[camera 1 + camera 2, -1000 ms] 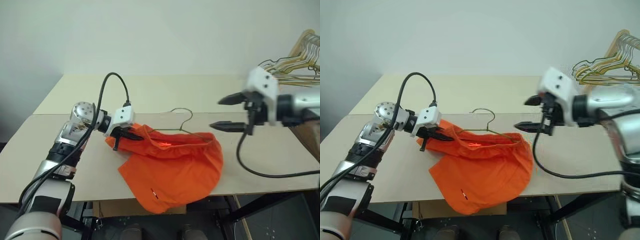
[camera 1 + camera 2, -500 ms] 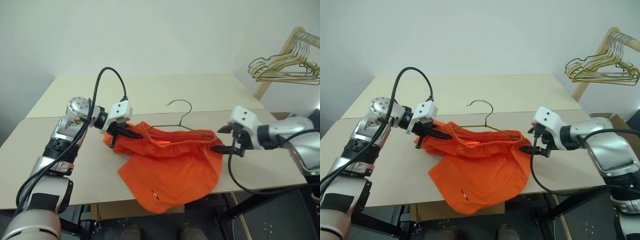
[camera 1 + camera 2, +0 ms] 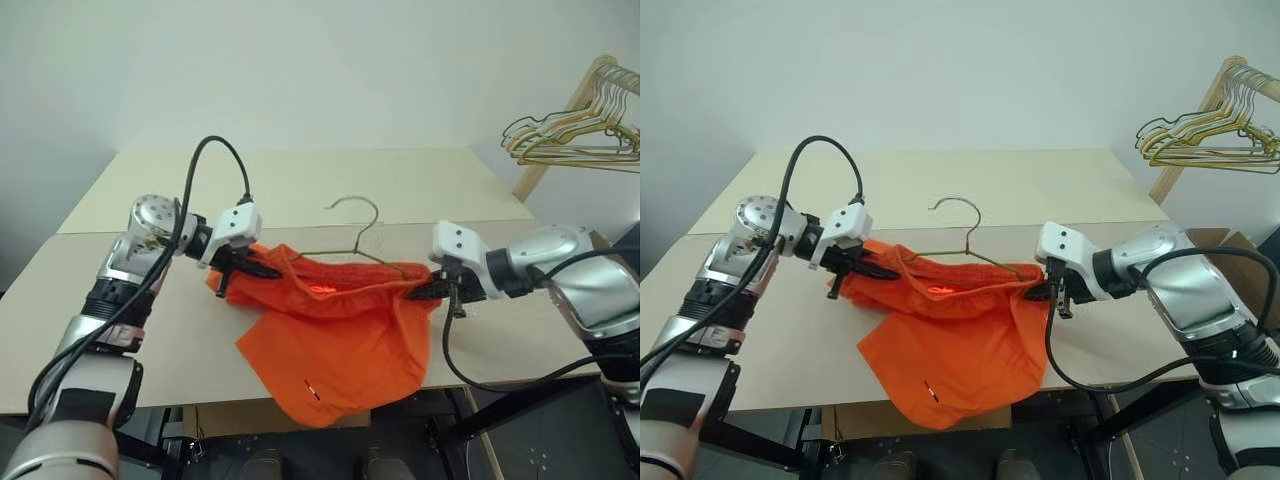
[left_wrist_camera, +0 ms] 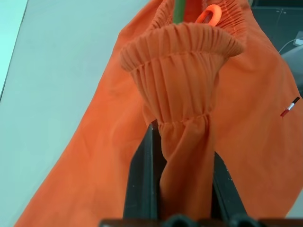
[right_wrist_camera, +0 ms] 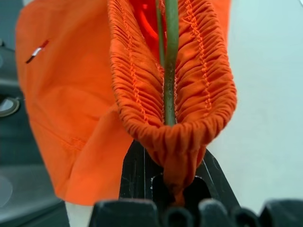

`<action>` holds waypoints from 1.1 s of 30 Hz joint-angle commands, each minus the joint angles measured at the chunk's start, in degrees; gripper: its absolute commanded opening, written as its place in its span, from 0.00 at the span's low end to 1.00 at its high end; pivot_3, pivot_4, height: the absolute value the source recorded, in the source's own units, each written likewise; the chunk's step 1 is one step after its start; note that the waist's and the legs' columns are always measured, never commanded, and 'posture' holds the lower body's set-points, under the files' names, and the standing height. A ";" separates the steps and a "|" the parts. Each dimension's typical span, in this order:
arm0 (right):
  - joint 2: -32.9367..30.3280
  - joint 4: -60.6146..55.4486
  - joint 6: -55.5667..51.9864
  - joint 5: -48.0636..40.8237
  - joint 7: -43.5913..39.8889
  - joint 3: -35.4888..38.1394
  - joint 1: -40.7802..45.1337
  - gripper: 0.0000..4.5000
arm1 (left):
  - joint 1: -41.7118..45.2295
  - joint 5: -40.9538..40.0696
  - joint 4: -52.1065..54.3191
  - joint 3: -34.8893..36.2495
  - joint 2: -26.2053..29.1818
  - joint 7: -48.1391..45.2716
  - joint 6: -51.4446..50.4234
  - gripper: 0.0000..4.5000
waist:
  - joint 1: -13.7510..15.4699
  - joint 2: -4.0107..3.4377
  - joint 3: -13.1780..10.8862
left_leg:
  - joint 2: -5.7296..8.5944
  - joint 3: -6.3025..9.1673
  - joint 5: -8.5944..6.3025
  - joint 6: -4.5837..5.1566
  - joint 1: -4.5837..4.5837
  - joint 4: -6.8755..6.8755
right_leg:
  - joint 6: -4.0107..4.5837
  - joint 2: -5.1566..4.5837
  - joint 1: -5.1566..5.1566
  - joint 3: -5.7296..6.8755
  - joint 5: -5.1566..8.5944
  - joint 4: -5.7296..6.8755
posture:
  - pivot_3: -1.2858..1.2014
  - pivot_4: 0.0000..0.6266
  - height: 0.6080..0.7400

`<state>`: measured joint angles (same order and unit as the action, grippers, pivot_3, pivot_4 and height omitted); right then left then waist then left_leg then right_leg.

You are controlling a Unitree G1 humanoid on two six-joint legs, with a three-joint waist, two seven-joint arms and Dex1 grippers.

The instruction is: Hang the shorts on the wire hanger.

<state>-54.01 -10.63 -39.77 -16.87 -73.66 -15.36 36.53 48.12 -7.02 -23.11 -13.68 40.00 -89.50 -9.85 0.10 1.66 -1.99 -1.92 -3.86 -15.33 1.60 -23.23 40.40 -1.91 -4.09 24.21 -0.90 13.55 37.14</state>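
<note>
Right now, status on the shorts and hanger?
Both jaws shut on the shorts waistband ends. Wire hanger inside the waistband, hook out. Nothing in the way.

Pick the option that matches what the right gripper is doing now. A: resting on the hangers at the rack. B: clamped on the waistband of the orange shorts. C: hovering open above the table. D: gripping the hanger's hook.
B: the right gripper pinches the shorts' gathered waistband.

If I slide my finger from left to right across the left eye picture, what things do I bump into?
left gripper → shorts → right gripper → bunch of hangers
</note>
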 commanded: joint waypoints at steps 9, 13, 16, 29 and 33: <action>-5.59 -4.01 -1.31 -4.74 -7.45 4.21 -3.94 0.00 | 1.26 -1.98 -0.87 2.50 0.79 -1.28 3.89 0.56 | 1.04 0.00 0.00 | 0.03 -0.03 0.00 0.00 -0.03 0.03 | -0.01 -0.07 -0.02 0.04 0.00 -0.02 | 0.53 0.00 1.00; -8.45 -5.83 -5.14 -7.89 -5.05 9.16 -9.46 0.00 | 2.42 -2.39 -3.05 4.76 1.54 0.69 4.05 0.86 | 1.01 0.00 0.00 | 0.03 -0.02 0.00 0.00 -0.02 0.03 | -0.01 -0.07 -0.01 0.04 0.00 -0.01 | 0.53 0.00 1.00; -8.90 -6.75 -11.29 -10.56 -0.17 14.83 -14.61 0.00 | 3.77 -4.38 -2.97 8.03 1.85 3.14 2.26 1.00 | 0.91 0.02 0.01 | 0.02 -0.01 0.00 0.00 -0.01 0.03 | -0.01 -0.06 -0.03 0.05 0.00 -0.01 | 0.52 0.00 1.00; 3.16 -20.56 -50.92 -16.14 28.31 44.71 -22.16 0.00 | -5.18 -28.49 33.73 22.99 -9.28 29.54 -23.53 1.00 | 0.46 0.03 0.02 | 0.05 0.38 0.00 0.00 0.01 0.04 | -0.08 -0.13 -0.08 -0.03 -0.03 0.01 | 0.49 0.00 1.00; 5.19 -18.74 -52.73 -18.40 36.81 50.33 -22.11 0.00 | -5.24 -33.11 38.95 22.02 -13.31 35.44 -27.43 1.00 | 0.14 0.01 0.05 | 0.08 0.36 0.00 0.00 0.12 0.03 | -0.09 -0.13 -0.19 -0.07 -0.05 0.00 | 0.48 0.00 1.00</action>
<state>-48.87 -29.47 -92.04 -34.18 -40.32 30.96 13.19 41.91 -37.66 13.24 8.16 27.54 -56.63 -35.90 0.23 1.66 -1.94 -1.83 -3.49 -15.33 1.61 -23.06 40.42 -2.00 -4.22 23.96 -0.96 13.50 37.12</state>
